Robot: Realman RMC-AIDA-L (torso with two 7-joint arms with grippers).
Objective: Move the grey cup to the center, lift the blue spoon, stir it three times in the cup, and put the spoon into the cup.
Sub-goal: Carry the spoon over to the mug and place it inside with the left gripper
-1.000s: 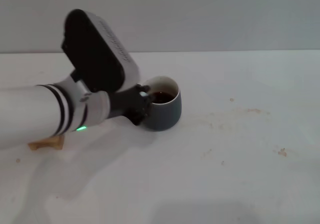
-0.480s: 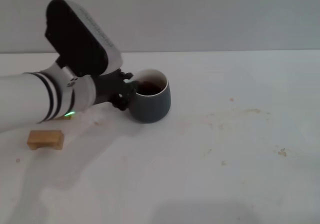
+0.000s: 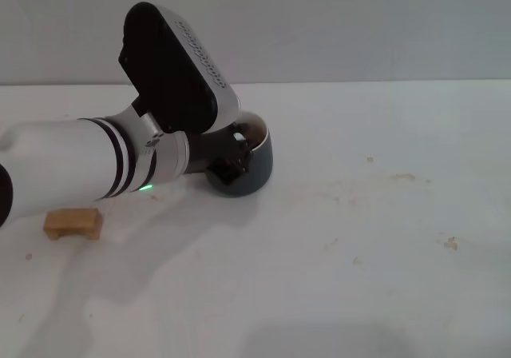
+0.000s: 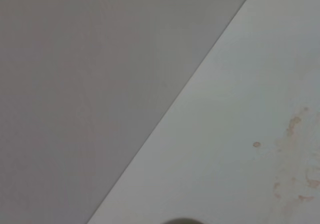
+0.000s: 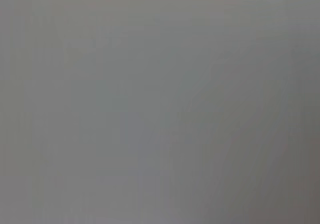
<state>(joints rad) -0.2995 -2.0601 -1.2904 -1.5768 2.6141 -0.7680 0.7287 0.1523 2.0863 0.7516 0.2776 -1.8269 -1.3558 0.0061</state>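
Left gripper sits against the near-left side of the grey cup; its opening and hold cannot be determined. The cup stands on the bench, left of centre, partly masked by the arm. Judged progress: the first step, moving the cup, appears under way and incomplete. Spoon lifting, stirring and placing remain. No blue spoon is visible. A tan block lies at the left. Right gripper not in view.

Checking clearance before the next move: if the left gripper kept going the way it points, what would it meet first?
The left gripper points toward the robot's right, already at the grey cup, so the cup comes first. Beyond it, only bare table shows.
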